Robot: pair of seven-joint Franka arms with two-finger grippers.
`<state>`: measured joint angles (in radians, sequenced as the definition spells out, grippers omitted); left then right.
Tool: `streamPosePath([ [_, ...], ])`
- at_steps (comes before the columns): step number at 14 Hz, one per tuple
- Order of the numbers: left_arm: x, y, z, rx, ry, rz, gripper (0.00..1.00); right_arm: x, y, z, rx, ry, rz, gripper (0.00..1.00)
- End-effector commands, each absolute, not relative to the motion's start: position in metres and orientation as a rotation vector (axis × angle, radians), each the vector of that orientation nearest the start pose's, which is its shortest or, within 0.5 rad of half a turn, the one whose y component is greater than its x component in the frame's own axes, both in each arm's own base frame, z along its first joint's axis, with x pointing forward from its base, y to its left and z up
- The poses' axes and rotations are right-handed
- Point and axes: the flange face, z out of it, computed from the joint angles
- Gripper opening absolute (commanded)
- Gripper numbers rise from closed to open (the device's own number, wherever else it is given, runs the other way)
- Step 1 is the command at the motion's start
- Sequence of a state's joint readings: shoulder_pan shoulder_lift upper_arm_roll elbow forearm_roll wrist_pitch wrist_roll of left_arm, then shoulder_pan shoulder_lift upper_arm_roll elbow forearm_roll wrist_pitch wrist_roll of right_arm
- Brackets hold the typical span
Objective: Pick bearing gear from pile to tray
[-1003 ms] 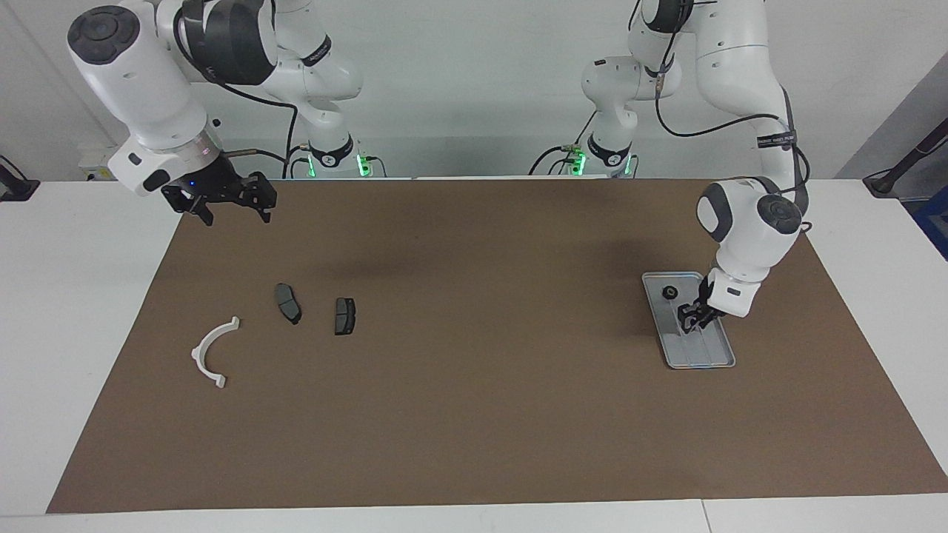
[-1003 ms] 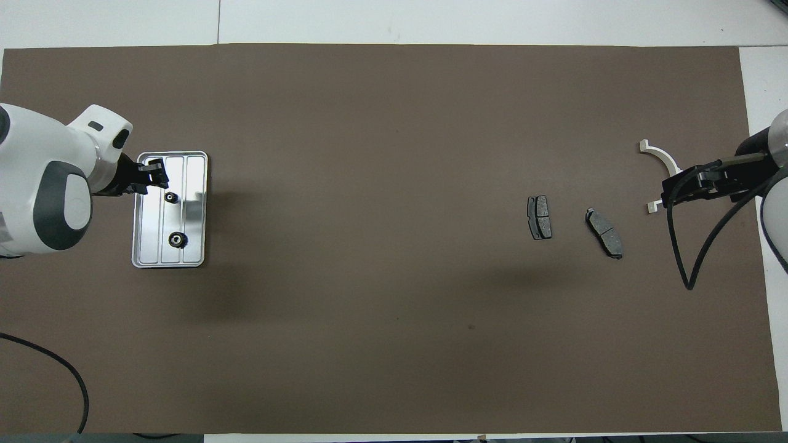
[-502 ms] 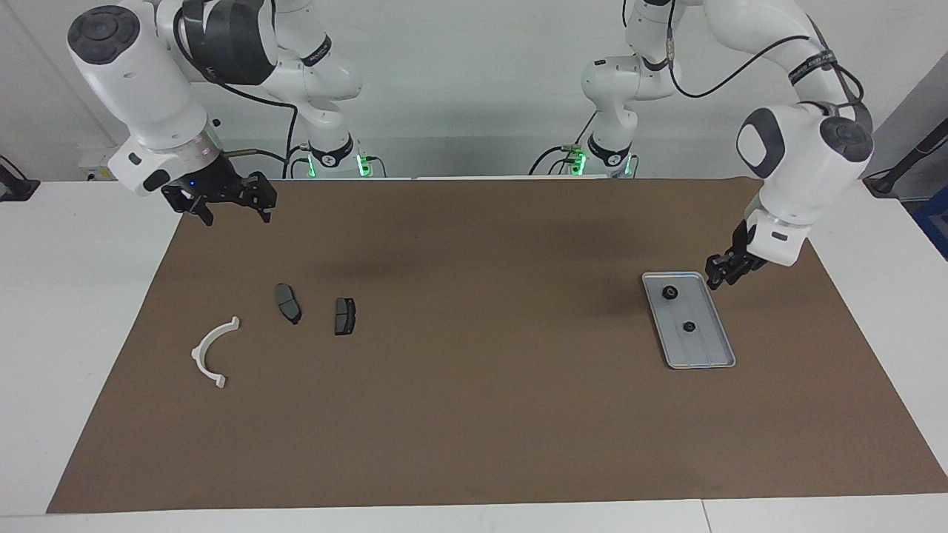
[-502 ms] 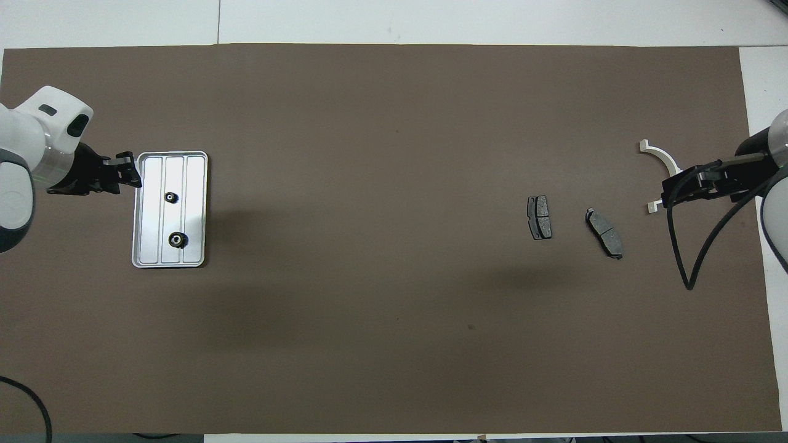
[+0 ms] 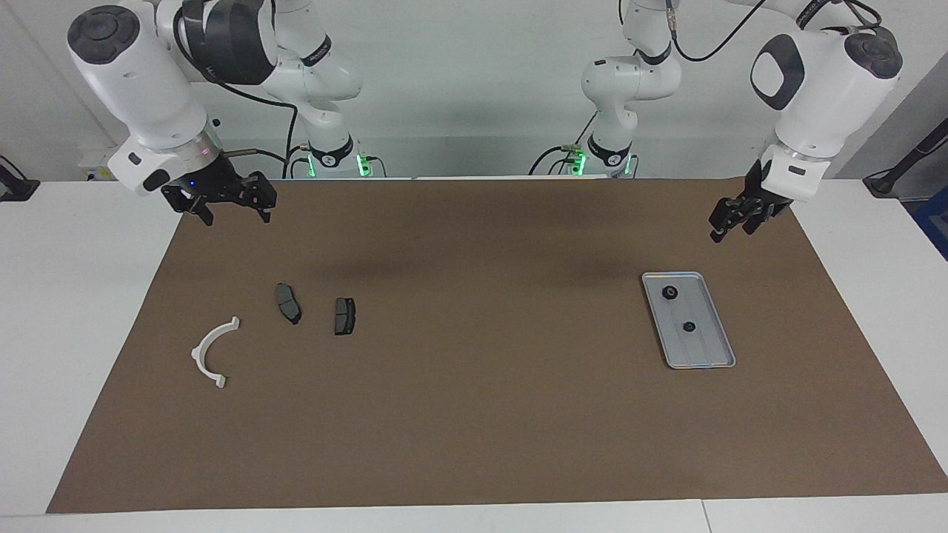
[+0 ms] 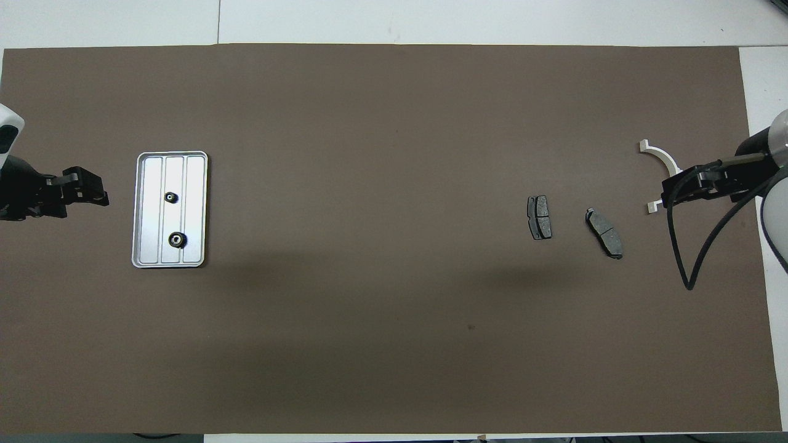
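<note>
You're looking at a robotics lab bench — two white Franka arms (image 5: 148, 89) bolted at the far edge of a white table (image 5: 74, 296), green status lights glowing at their bases. A plain brown mat (image 5: 474, 414) covers the work surface, black cables trail from the arms, and the bare white wall shows nothing domestic — a test setup.

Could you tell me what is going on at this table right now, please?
Neither arm is handling anything. Two small black gears lie in the metal tray. The left gripper hangs empty in the air, above the mat near the tray. The right arm waits, its gripper open above the mat. Two brake pads and a white curved bracket lie on the mat at its end.
</note>
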<state>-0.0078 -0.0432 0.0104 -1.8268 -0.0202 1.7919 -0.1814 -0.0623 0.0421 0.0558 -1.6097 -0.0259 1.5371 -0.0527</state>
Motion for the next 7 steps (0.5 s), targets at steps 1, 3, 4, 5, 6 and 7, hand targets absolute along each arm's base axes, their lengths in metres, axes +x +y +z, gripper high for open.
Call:
streamPosePath([
  [1, 0.55, -0.009, 0.542, -3.168, -0.257, -0.029, 1.0, 0.556, -0.009, 0.582, -3.159, -0.101, 0.162, 1.0],
  [3, 0.552, -0.01, 0.544, -3.166, -0.251, -0.032, 1.0, 0.556, -0.009, 0.582, -3.159, -0.101, 0.162, 1.0],
  [4, 0.554, -0.009, 0.546, -3.163, -0.239, -0.042, 1.0, 0.556, -0.009, 0.582, -3.159, -0.101, 0.162, 1.0],
  [5, 0.556, -0.009, 0.553, -3.161, -0.228, -0.062, 1.0, 0.556, -0.009, 0.582, -3.159, -0.101, 0.162, 1.0],
  [6, 0.56, -0.009, 0.562, -3.162, -0.227, -0.074, 1.0, 0.556, -0.009, 0.582, -3.159, -0.101, 0.162, 1.0],
  [7, 0.559, -0.01, 0.57, -3.162, -0.221, -0.067, 1.0, 0.556, -0.009, 0.582, -3.159, -0.101, 0.162, 1.0],
])
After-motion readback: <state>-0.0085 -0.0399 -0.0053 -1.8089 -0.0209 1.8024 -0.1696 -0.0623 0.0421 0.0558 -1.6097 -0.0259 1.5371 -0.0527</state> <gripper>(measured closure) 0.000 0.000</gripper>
